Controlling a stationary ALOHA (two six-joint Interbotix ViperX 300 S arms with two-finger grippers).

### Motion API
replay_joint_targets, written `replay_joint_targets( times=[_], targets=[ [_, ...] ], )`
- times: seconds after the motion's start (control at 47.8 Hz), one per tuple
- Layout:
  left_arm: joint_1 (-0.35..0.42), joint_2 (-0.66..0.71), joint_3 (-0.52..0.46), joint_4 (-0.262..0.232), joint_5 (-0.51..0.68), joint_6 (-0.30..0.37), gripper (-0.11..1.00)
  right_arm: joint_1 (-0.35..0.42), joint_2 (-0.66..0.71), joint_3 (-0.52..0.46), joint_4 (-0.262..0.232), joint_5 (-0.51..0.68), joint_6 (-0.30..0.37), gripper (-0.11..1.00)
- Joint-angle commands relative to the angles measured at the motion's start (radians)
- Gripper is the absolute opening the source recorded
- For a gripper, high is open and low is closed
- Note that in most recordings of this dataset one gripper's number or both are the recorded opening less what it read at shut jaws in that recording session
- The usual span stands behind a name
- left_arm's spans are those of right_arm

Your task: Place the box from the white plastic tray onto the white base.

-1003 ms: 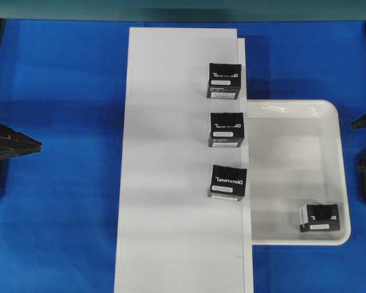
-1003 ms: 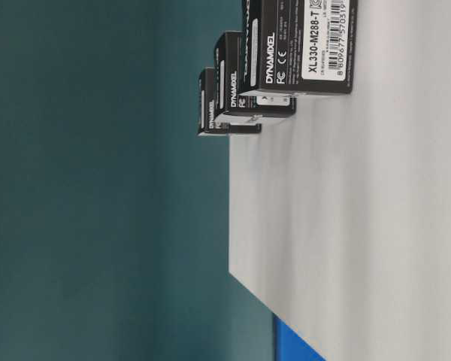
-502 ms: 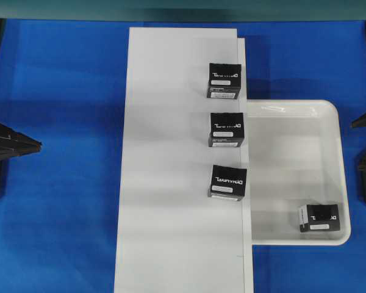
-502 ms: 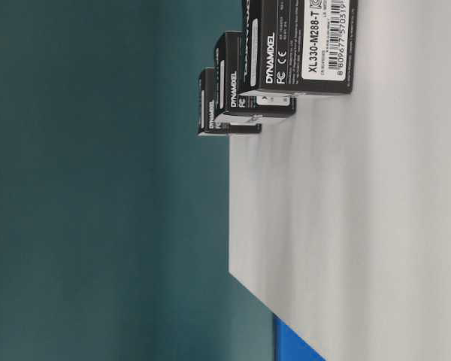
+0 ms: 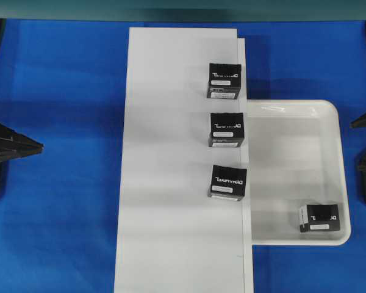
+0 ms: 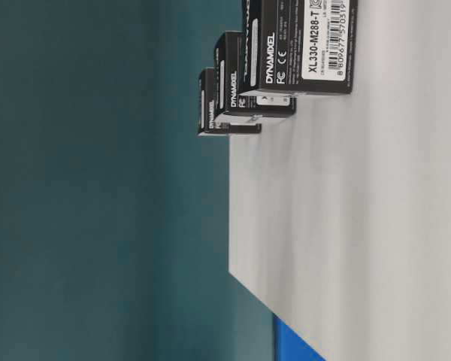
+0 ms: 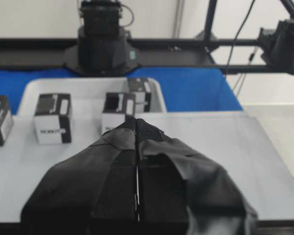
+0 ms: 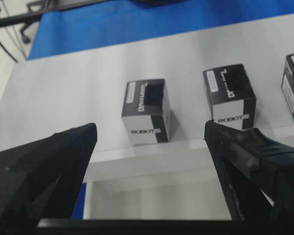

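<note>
Overhead exterior view was used for layout: the white base [image 5: 171, 159] lay lengthwise on the blue tabletop [image 5: 61, 183], with the white plastic tray [image 5: 344, 177] butted against its right edge. Three lettered black boxes [image 5: 226, 127] were seen in a column along the base's right side, near the tray; they were judged as already delivered, spaced apart so each could be set down without hitting a neighbour. The box [image 5: 320, 218] for the task was found in the tray's near-right corner, close to the rim, with a white side panel showing, so it was taken as lying on a different face from the others.

Left claw [image 5: 33, 145] was parked at the left edge, well apart from the base; in the left wrist view its fingers [image 7: 157, 147] were pressed together, nothing between them. Right claw [image 8: 149, 132] was seen spread wide and empty in the right wrist view, aimed across the tray toward the base; only dark arm parts showed at the overhead's right edge.

Step in hand was judged as the start of a pick: wide jaws suited straddling the box. The corner position was noted as a risk, since the tray rim could block a finger. Free space on the base below the third box was judged the likely drop spot.
</note>
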Motion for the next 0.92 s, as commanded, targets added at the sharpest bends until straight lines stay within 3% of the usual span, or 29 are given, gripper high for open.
replay_joint_targets(
  times=[0.0,0.899],
  targets=[
    [-0.002,0.009,-0.008,0.002,-0.005,-0.002,-0.06,-0.002,0.006,-0.006,0.003,-0.012,0.000,0.99],
    [-0.008,0.012,0.000,0.002,-0.005,0.011,-0.06,0.000,0.005,-0.006,0.006,-0.067,0.000,0.99]
  ],
)
